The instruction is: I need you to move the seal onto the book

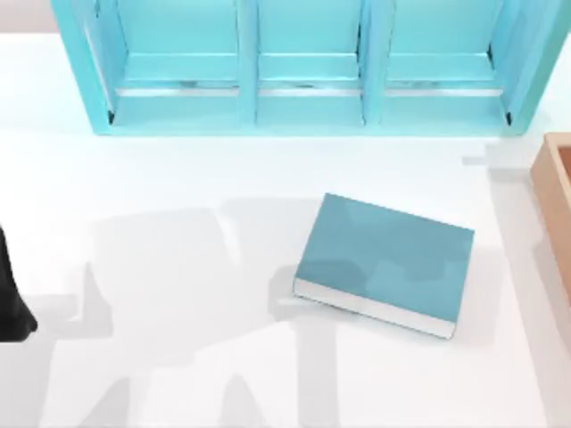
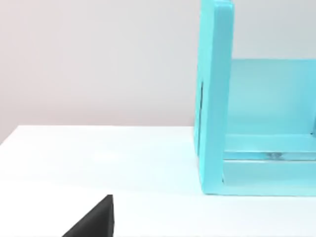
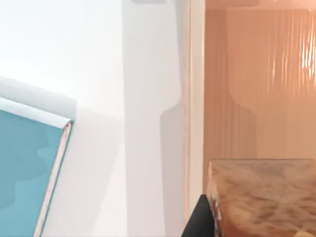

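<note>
Seal [image 3: 261, 197]: we logged it right of the book [image 1: 385, 263], over the wooden box [image 1: 555, 196], hard against the right gripper [image 3: 195, 224] | grip: we could not tell | nearer arm: right | left arm [image 1: 11, 303]: parked, far left of book

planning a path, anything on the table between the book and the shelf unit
Nothing: in the top view the white table is bare between the book and the shelf unit, crossed by shadows alone.
</note>
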You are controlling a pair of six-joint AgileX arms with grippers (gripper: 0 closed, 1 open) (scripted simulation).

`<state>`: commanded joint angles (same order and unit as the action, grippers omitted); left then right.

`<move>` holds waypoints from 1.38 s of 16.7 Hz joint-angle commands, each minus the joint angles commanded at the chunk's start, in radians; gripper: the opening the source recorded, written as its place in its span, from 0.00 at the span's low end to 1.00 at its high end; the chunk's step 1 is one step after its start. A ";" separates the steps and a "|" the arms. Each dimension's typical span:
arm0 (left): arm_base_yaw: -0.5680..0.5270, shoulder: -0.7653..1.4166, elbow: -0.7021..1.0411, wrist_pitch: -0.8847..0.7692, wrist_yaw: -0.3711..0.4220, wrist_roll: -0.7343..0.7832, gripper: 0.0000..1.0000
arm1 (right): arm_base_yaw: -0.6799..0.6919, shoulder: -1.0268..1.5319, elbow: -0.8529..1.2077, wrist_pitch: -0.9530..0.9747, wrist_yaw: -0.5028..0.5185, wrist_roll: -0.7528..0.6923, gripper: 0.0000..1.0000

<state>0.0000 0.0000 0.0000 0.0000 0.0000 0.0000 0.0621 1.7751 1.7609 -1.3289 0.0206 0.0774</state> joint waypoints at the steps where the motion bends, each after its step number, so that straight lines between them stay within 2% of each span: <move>1: 0.000 0.000 0.000 0.000 0.000 0.000 1.00 | 0.028 0.012 -0.020 -0.033 -0.005 0.027 0.00; 4: 0.000 0.000 0.000 0.000 0.000 0.000 1.00 | 0.079 0.042 -0.077 -0.095 -0.017 0.079 0.00; 11: 0.000 0.000 0.000 0.000 0.000 0.000 1.00 | 0.102 0.066 -0.067 -0.084 -0.010 0.112 0.00; 15: 0.000 0.000 0.000 0.000 0.000 0.000 1.00 | 0.258 0.144 -0.030 -0.013 -0.005 0.202 0.00; 18: 0.000 0.000 0.000 0.000 0.000 0.000 1.00 | 0.394 0.236 -0.011 0.053 -0.006 0.324 0.00; 23: 0.000 0.000 0.000 0.000 0.000 0.000 1.00 | 0.499 0.340 -0.009 0.122 -0.013 0.505 0.00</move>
<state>0.0000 0.0000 0.0000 0.0000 0.0000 0.0000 0.5610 2.1154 1.7515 -1.2068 0.0073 0.5824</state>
